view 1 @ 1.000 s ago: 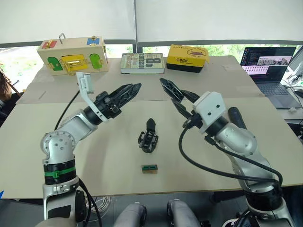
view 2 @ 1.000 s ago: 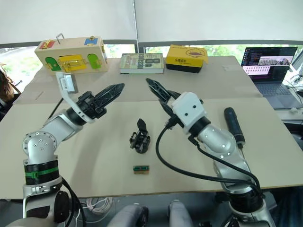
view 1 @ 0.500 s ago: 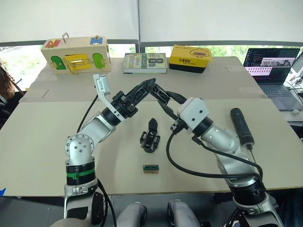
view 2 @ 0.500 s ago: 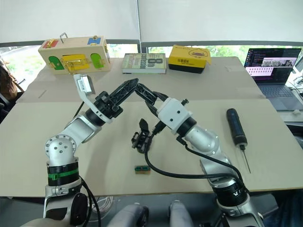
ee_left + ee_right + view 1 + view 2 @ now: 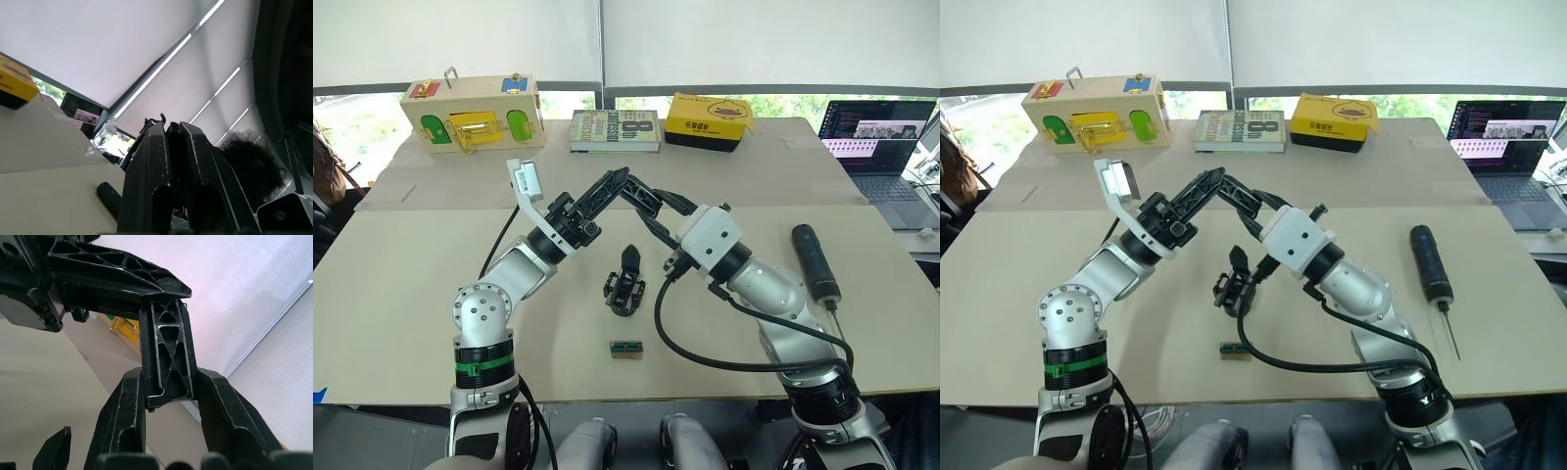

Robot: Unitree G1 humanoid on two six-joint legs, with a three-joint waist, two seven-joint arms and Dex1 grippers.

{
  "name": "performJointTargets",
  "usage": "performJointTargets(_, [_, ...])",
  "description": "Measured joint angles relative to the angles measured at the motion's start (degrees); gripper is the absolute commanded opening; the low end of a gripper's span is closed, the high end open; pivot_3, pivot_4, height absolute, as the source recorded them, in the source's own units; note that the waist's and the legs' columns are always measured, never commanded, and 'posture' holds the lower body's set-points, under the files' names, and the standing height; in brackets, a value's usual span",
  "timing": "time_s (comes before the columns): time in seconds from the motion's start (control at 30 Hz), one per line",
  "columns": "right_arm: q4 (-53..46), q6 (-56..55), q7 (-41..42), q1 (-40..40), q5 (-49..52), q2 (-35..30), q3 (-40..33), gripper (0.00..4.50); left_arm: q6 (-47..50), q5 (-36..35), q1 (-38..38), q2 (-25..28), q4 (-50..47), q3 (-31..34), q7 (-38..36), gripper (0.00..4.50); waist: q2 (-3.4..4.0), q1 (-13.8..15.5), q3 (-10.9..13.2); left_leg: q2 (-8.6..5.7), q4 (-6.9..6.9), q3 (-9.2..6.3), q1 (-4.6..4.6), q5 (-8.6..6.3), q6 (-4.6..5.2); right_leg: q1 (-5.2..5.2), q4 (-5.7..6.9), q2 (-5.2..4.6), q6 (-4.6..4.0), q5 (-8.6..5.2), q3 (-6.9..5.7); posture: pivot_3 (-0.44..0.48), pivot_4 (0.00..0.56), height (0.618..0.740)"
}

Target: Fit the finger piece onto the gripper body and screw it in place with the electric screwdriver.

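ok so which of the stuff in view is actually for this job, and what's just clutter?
Job: finger piece, held in the right gripper; gripper body; electric screwdriver.
Clutter: green-topped block, wooden latch box, book, yellow box, laptop.

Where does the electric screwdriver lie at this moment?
In the eye views, the electric screwdriver lies on the table's right side, beyond the right arm, nearer than the laptop.

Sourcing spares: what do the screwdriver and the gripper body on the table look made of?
Electric screwdriver: matte black barrel, likely plastic or rubberised, no glare; thin bright bit, apparently metal. Gripper body: black, knobbly, dull sheen, probably moulded or printed plastic; too small to rule out anodised metal.
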Motion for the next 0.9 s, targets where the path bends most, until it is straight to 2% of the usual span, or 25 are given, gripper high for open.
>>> performJointTargets(0.1, [0.1,0.0,0.5,0.0,0.0,0.0,-0.3,1.1,-0.1,-0.1,0.0,-0.7,0.0,0.1,0.5,0.03,0.0,0.1,0.0,0.0,0.0,0.0,0.0,0.0,0.0,0.0,0.0,0.0,0.0,0.0,0.0,0.0,0.15,0.74])
performJointTargets(0.17, [0.1,0.0,0.8,0.2,0.7,0.2,-0.6,2.17,-0.1,-0.5,0.0,-1.4,0.0,0.1,1.2,0.0,0.0,0.1,0.0,0.0,0.0,0.0,0.0,0.0,0.0,0.0,0.0,0.0,0.0,0.0,0.01,0.0,0.15,0.74])
performJointTargets(0.3, [-0.3,0.4,4.4,0.7,2.3,-2.2,-1.2,3.5,-0.9,-1.0,0.0,-1.0,0.0,0.2,2.0,0.0,0.0,0.1,0.0,0.0,0.0,0.0,0.0,-0.01,0.01,0.01,-0.01,0.0,0.0,0.0,0.0,0.0,0.15,0.74])
performJointTargets(0.37, [-0.6,1.0,7.1,1.0,4.6,-5.3,-3.6,4.19,-1.3,-0.9,-0.8,2.9,0.2,1.0,0.3,0.0,-0.01,0.1,0.0,0.01,0.0,0.01,-0.01,-0.02,0.03,-0.02,0.0,0.01,0.0,0.0,0.0,0.0,0.15,0.74])
performJointTargets(0.4, [-2.0,3.7,10.2,1.9,9.0,-8.1,-6.6,4.47,-0.9,-0.9,-2.3,6.6,1.6,1.4,-2.1,0.0,-0.02,0.1,0.0,0.01,0.0,0.0,-0.02,-0.04,0.07,-0.03,-0.01,0.03,-0.01,0.0,-0.04,0.0,0.15,0.74])
performJointTargets(0.47, [-4.4,9.8,15.5,4.0,17.0,-13.0,-12.2,4.47,0.3,-0.9,-4.7,13.9,4.6,3.7,-5.8,0.0,-0.02,0.2,0.0,0.05,-0.01,-0.01,0.0,-0.07,0.19,0.01,-0.05,0.06,-0.02,-0.01,-0.07,0.0,0.15,0.74])
performJointTargets(0.5, [-5.2,12.2,16.9,4.6,19.8,-14.2,-14.0,4.47,0.9,-1.2,-5.5,15.4,5.7,4.6,-7.3,0.0,-0.01,0.2,0.0,0.04,-0.01,-0.01,0.0,-0.1,0.24,0.02,-0.05,0.03,-0.02,-0.01,-0.05,0.0,0.15,0.74])
performJointTargets(0.53, [-6.1,16.9,19.6,5.3,24.8,-17.0,-15.8,4.47,4.2,-2.4,-6.7,19.4,7.9,4.5,-11.0,0.0,-0.02,0.2,0.0,0.04,-0.01,-0.01,-0.03,-0.09,0.31,0.01,-0.08,0.04,-0.02,-0.02,-0.07,0.0,0.15,0.74])
performJointTargets(0.6, [-7.4,23.8,22.1,5.1,31.9,-19.8,-18.1,4.47,9.6,-2.6,-7.6,24.8,10.1,2.5,-17.5,0.0,-0.02,0.0,0.0,0.01,-0.01,0.01,0.02,-0.13,0.38,0.04,-0.06,0.01,0.01,-0.03,-0.05,0.0,0.15,0.74])
performJointTargets(0.67, [-7.6,33.7,21.7,1.2,42.4,-20.4,-19.9,4.47,13.3,-1.3,-8.7,28.7,12.0,-1.4,-24.2,0.0,-0.03,-0.2,0.1,0.02,0.0,0.01,-0.03,-0.12,0.37,-0.01,-0.06,-0.02,-0.01,-0.02,-0.05,0.0,0.15,0.74])
performJointTargets(0.8, [-6.8,50.6,18.8,-8.9,62.5,-21.0,-21.1,4.47,15.0,4.0,-10.7,31.6,11.2,-9.5,-36.0,0.0,-0.04,-0.2,0.1,0.13,-0.01,0.01,-0.07,-0.15,0.34,0.0,-0.13,-0.26,-0.05,-0.02,-0.01,0.0,0.15,0.74])
performJointTargets(0.9, [-5.1,57.9,16.5,-12.8,69.1,-21.1,-19.5,4.47,14.0,7.5,-10.8,31.4,10.2,-13.8,-41.2,0.0,-0.04,-0.1,0.1,0.12,-0.04,0.0,-0.18,-0.17,0.39,-0.08,-0.17,-0.43,-0.1,-0.05,0.06,0.0,0.15,0.74])
